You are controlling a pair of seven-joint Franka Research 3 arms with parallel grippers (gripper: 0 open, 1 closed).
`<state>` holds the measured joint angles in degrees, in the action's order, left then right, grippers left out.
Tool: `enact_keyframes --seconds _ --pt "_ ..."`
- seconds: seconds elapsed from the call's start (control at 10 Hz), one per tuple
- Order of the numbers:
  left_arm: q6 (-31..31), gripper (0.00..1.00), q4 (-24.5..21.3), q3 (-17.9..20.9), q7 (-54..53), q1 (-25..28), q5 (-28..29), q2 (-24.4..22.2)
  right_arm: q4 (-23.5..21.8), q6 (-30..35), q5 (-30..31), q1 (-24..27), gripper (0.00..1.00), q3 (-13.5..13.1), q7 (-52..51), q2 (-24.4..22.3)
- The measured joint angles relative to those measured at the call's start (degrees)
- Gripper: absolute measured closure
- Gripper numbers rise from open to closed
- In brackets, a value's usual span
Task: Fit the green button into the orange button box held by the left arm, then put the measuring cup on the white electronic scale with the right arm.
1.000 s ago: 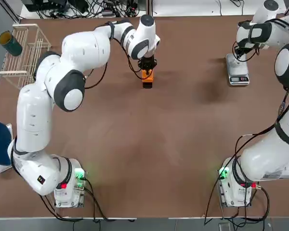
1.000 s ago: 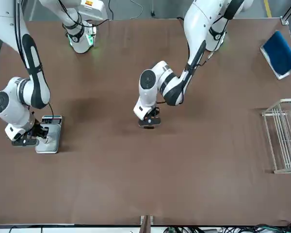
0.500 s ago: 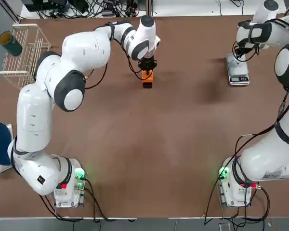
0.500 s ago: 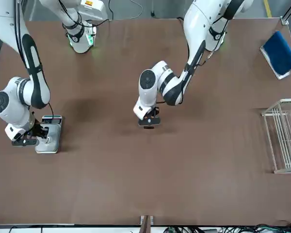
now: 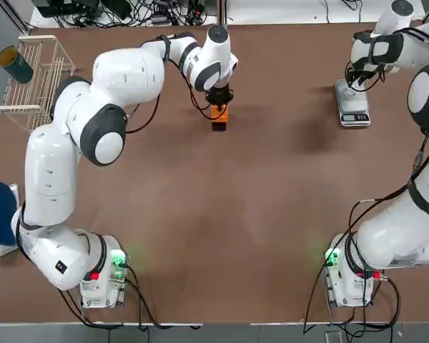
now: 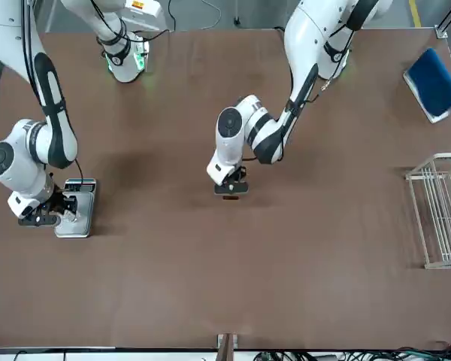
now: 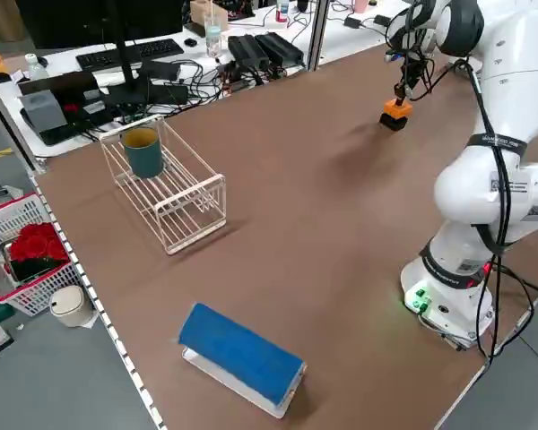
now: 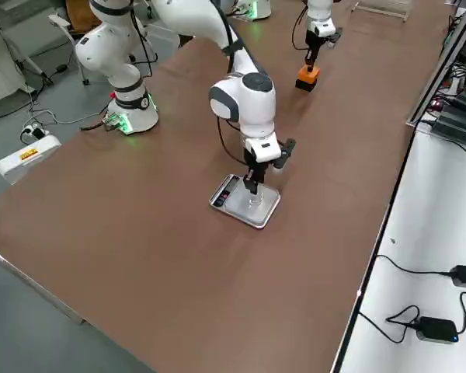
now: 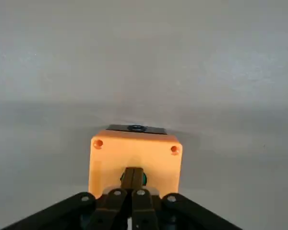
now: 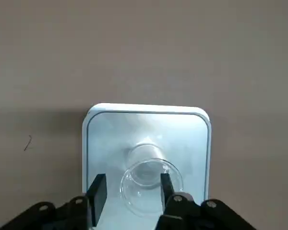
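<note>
At the left, the measuring cup (image 10: 151,187) is seated on the white electronic scale (image 10: 103,129) — right gripper (image 10: 133,184) spread; left gripper (image 9: 133,177) closed at the orange button box (image 9: 134,155) — only withdrawal seemingly left.

Brown tabletop (image 5: 229,214), grey floor (image 7: 63,385), white desk (image 7: 72,64) with dark monitor (image 7: 54,20), keyboard (image 7: 130,54), tangled black cables (image 7: 197,85)

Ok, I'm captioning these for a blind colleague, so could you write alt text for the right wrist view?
The right gripper, its two black fingers open, is over the scale's silvery plate, where a small clear cup stands. One finger overlaps the cup's rim in view; plain brown tabletop surrounds the scale.
</note>
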<state>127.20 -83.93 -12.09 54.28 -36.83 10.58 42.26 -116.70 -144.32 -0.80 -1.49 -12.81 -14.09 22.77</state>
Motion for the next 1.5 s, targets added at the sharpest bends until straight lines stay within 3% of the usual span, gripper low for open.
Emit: enact_keyframes --seconds 0.3,1.1,1.5 --pt "0.0 0.99 0.0 0.0 -0.1 0.0 0.0 0.0 0.1 2.3 0.0 0.0 0.41 0.1 0.0 0.0" --pt "0.6 0.99 -0.4 -0.1 0.0 0.0 1.8 0.0 2.5 8.3 0.0 -0.6 0.40 0.3 0.1 -2.0" --pt "1.0 0.99 -0.8 -0.1 0.1 0.0 1.9 0.0 7.5 21.2 0.0 -2.9 0.29 0.7 2.7 -8.3"
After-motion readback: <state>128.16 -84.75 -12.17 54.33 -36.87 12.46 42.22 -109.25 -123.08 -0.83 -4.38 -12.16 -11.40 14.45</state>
